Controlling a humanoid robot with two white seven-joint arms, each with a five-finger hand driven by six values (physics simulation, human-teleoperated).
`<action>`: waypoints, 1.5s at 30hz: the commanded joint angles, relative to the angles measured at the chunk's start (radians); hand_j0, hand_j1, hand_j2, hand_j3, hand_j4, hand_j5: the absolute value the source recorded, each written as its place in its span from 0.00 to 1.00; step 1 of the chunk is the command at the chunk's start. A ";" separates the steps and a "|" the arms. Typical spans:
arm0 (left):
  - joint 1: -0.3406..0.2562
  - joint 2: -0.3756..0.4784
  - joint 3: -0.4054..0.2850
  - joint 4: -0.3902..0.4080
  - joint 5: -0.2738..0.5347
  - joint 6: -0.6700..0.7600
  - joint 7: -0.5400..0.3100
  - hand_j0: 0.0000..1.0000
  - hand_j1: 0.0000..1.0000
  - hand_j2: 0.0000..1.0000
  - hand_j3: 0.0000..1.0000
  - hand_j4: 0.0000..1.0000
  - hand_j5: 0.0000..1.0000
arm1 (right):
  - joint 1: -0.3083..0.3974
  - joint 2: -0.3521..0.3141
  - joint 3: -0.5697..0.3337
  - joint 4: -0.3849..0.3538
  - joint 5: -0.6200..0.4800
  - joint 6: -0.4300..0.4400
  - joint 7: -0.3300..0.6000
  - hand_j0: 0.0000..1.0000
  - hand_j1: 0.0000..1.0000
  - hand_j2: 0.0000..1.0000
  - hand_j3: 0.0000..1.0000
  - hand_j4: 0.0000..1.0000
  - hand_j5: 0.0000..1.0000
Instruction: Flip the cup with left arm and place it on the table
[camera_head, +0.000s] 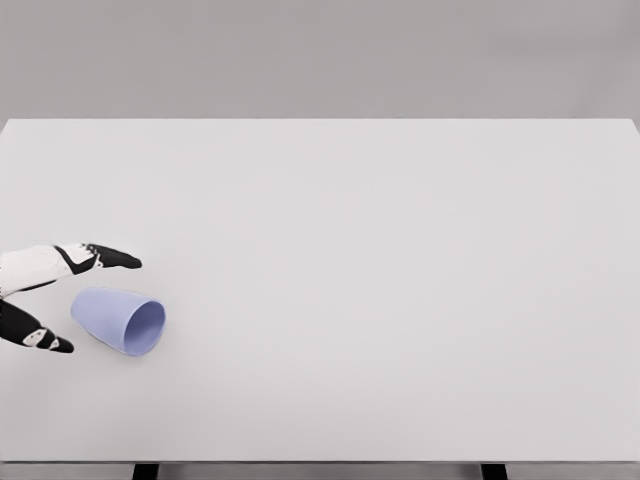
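White and wide, a table (400, 250) fills nearly the whole head view, with a plain grey wall behind its far edge and two dark legs just showing under its near edge. Near the table's left side, toward the front, a pale lavender-blue cup (118, 320) lies on its side on the tabletop. Its open mouth faces right and slightly toward the viewer, showing the shaded inside, while its closed base points left. Reaching in from the left edge is the robot's left hand (40, 295), white with black fingertips. Its fingers are spread apart and hold nothing: one finger (105, 257) stretches out to the right above and beyond the cup, and another black-tipped digit (40, 338) lies lower, just beside the cup's base. The cup sits between these two, close to the hand; whether the lower digit actually touches it cannot be told. No other arm appears in the view
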 joint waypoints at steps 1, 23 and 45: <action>0.000 -0.016 -0.002 0.001 -0.080 0.002 0.003 1.00 1.00 1.00 1.00 1.00 1.00 | 0.000 0.000 0.000 0.000 0.000 0.000 0.001 1.00 1.00 1.00 1.00 1.00 1.00; -0.002 -0.126 -0.003 0.022 -0.220 0.106 0.006 1.00 1.00 1.00 1.00 1.00 1.00 | 0.000 0.000 0.000 0.000 0.000 0.000 0.001 1.00 1.00 1.00 1.00 1.00 1.00; -0.014 -0.218 -0.003 0.045 -0.287 0.109 0.001 1.00 1.00 1.00 1.00 1.00 1.00 | 0.000 0.000 0.000 0.000 0.000 0.000 0.001 1.00 1.00 1.00 1.00 1.00 1.00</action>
